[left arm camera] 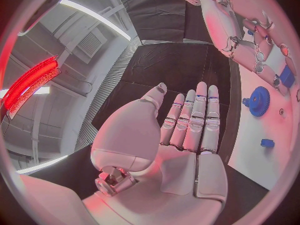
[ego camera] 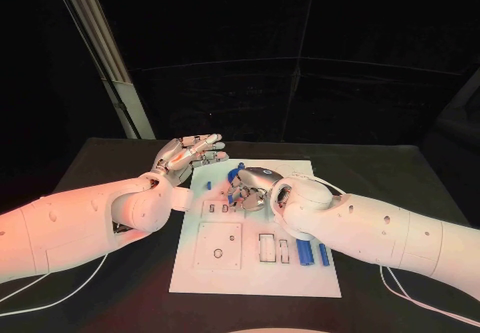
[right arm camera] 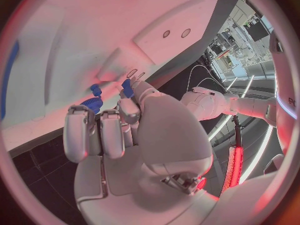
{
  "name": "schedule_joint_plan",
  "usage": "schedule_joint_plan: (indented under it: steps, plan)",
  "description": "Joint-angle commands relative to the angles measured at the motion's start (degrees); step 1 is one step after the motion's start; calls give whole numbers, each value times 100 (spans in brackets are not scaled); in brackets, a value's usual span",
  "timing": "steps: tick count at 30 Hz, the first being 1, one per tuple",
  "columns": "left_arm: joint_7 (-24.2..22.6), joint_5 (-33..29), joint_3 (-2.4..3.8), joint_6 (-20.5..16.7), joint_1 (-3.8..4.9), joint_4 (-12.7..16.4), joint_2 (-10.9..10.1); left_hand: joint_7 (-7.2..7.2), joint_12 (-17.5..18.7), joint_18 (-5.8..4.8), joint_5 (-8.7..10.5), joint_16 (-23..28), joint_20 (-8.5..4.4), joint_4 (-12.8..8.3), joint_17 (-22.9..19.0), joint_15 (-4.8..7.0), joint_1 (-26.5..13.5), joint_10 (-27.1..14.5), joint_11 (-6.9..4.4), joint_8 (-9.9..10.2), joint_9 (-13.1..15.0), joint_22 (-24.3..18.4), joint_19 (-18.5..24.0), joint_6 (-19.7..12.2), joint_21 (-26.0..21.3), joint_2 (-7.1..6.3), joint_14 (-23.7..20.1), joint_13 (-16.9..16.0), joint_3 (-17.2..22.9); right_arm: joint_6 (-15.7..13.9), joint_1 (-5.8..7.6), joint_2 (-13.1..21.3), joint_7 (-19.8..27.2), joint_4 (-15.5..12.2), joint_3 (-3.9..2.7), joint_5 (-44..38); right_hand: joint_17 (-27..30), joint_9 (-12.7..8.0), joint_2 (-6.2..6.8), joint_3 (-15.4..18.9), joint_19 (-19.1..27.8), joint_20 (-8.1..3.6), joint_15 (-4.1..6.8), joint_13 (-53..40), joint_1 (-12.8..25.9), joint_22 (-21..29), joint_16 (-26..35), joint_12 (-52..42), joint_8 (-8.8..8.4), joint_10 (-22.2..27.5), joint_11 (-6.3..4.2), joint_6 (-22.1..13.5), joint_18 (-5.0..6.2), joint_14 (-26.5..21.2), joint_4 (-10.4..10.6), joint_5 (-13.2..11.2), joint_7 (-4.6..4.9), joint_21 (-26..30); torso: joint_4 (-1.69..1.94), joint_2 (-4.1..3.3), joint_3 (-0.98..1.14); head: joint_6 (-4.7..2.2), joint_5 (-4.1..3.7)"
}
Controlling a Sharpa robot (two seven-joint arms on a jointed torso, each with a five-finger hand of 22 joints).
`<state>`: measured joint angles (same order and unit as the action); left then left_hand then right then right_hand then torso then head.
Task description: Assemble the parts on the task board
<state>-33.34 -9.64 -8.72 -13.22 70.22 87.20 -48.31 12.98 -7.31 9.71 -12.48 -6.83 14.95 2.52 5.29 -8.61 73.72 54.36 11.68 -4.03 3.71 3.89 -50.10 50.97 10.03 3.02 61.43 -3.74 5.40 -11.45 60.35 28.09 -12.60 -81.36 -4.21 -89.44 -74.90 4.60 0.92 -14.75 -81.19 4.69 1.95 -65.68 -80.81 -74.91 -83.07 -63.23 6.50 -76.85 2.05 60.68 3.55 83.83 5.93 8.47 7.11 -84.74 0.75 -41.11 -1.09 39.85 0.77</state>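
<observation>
The left robot hand (left arm camera: 187,135) lies flat and empty, fingers straight together, above the black desk (left arm camera: 162,70), beside the white board (left arm camera: 262,135) carrying a blue gear (left arm camera: 258,101).

Smooth white arms (ego camera: 80,222), silver hands (ego camera: 188,154) — thin white cables (ego camera: 60,291) trailing.

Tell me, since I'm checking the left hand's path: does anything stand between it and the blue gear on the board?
Nothing visible does. The left hand is open above the black table; the blue gear lies clear on the task board.

White board (ego camera: 215,277) on a black desk (ego camera: 380,173). Blue gear (left arm camera: 259,101) at the board's 12 o'clock, blue bars at its 4 o'clock. Silver hands on white arms.
</observation>
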Motion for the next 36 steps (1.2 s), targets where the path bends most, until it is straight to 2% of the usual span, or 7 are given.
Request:
schedule_joint_plan:
  steps: [1, 11, 26, 36]
  plan:
    - [-84, -12, 5, 25, 11, 3, 11, 188, 14, 84, -30, 22, 29, -3, -8, -21, 33, -23, -3, 5, 0, -6, -14, -49, -30, 21, -27, 6, 33, 106, 5, -15, 14, 15, 3, -123, -334, 15, -36, -13, 27, -24, 5, 8, -1, -148, 31, 20, 26, 36, -7, 65, -50, 366, -9, 13, -15, -3, -1, 3, -2, 14, 11]
    - [-76, -12, 5, 29, 11, 3, 12, 188, 14, 84, -30, 22, 29, -3, -8, -21, 33, -23, -3, 5, 0, -6, -14, -49, -30, 21, -27, 6, 33, 409, -2, -48, 140, 86, 7, -62, -329, 10, 12, -28, 33, -22, 2, 39, 55, -140, 37, 61, 12, 64, -2, 63, -49, 365, -4, 1, -9, 2, -4, 2, -2, 38, 30]
    - [-69, -12, 5, 37, 11, -6, 20, 188, 10, 84, -28, 22, 28, -12, -7, -20, 28, -19, -4, 1, 1, -5, -19, -46, -35, 14, -20, 5, 44, 562, -12, -71, 204, 127, 10, -49, -328, 8, 41, -30, 36, -20, 0, 45, 78, -136, 39, 71, 5, 72, 0, 61, -48, 364, -7, -4, -6, 5, -9, 1, -1, 70, 31]
    - [-61, -12, 5, 38, 10, -18, 23, 188, 10, 84, -28, 22, 28, -12, -7, -20, 28, -19, -4, 1, 1, -5, -19, -46, -35, 14, -20, 5, 44, 671, -16, -48, 130, 107, 15, -86, -305, -26, 156, -61, 48, -4, -24, 199, 145, -119, 59, 260, -85, 186, 33, -51, -45, 359, -33, 34, 40, 16, -7, 4, -3, 85, 30]
